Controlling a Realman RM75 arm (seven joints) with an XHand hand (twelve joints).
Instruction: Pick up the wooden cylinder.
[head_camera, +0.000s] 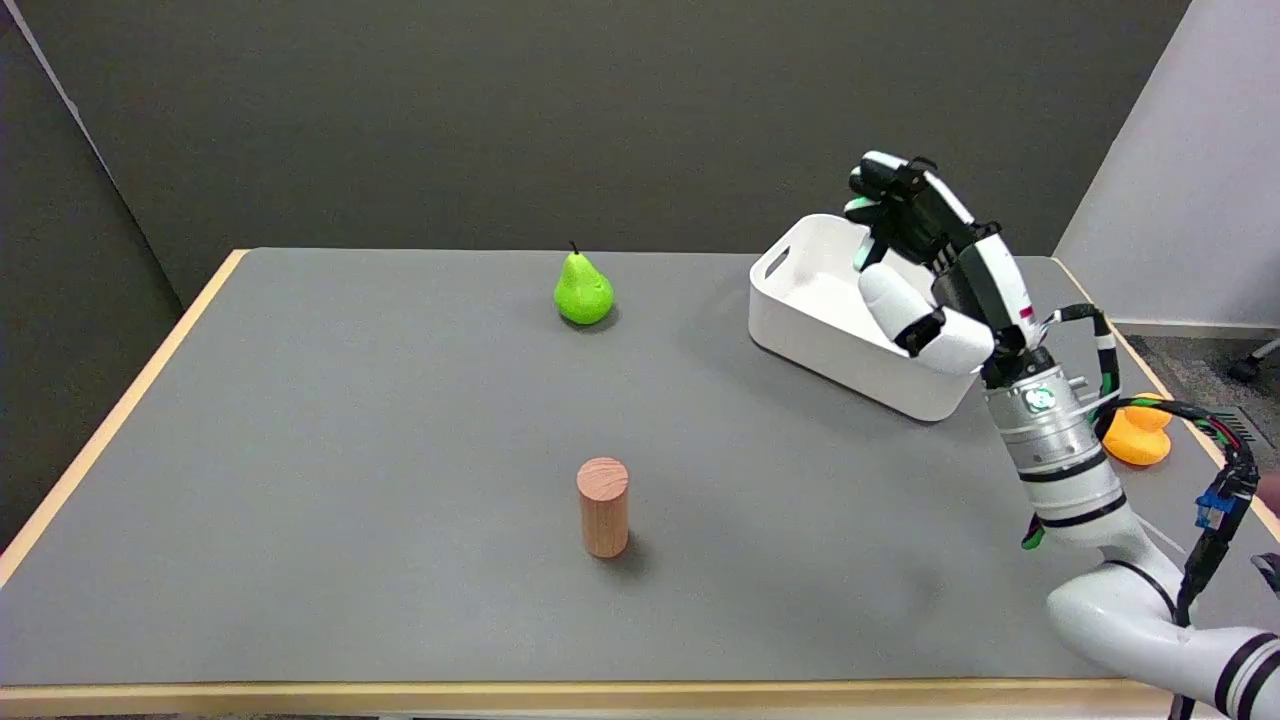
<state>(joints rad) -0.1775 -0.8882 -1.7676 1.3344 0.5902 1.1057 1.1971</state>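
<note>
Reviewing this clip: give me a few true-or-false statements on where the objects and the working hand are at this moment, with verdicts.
1. The wooden cylinder stands upright on the table. True.
2. The right hand holds the cylinder. False: it is raised in front of the white bin, holding nothing.
3. The green pear lies inside the bin. False: it sits on the table, left of it.
4. An orange object sits near the table's right edge. True.
</note>
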